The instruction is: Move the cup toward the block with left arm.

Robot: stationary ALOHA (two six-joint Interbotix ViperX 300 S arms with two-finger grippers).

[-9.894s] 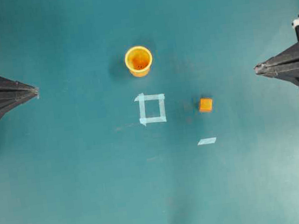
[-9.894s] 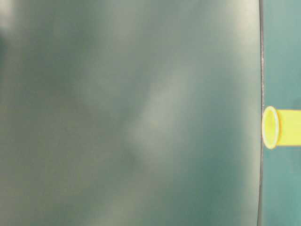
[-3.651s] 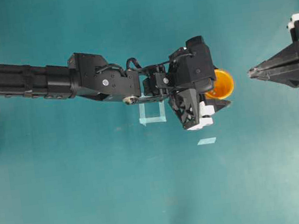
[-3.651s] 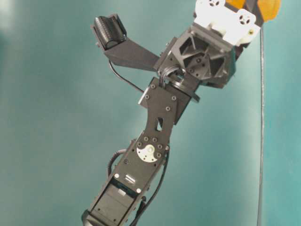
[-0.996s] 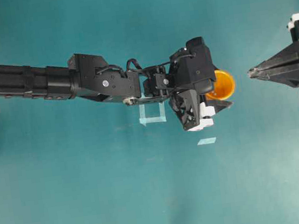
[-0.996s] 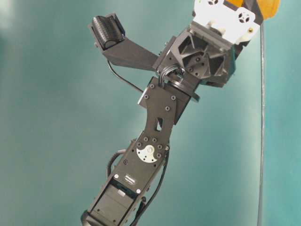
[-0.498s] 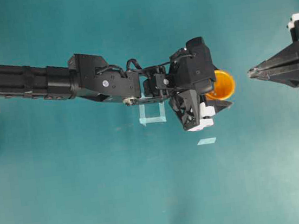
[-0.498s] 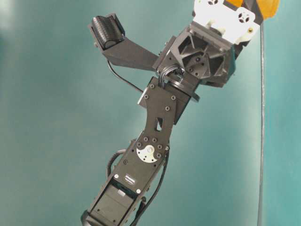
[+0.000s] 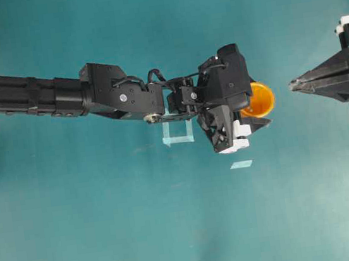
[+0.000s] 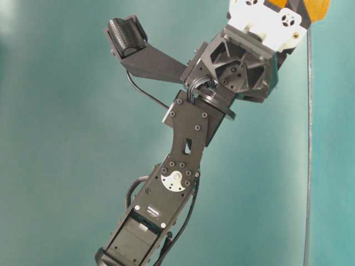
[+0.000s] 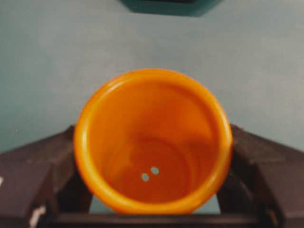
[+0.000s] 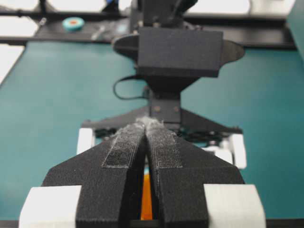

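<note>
Cup [image 9: 261, 98] sits right of centre in my overhead view, clamped between the jaws of the left gripper [image 9: 256, 109], with its open mouth tilted so its long axis is well off vertical. From the left wrist camera I look into the cup [image 11: 153, 141]: smooth, glossy orange plastic, a thick rounded rim, a circular floor with two small pale dots near its middle, and a dark finger [image 11: 38, 164] pressed against each side of the wall. The left arm [image 9: 62, 94] stretches in from the left edge of the overhead frame across the matte teal surface [image 9: 110, 227], a chain of black, boxy, bolted segments with white plastic pieces near the jaws. I cannot find the block in any view; the gripper covers the area just below the cup. A square outline of pale blue tape [image 9: 176, 136] is partly hidden under the wrist, and a short strip of the same tape [image 9: 241, 164] lies lower right of it. The right gripper [image 9: 295, 83] rests at the right edge, pointing at the cup but apart from it, its rough-padded jaws together [image 12: 145, 142].
</note>
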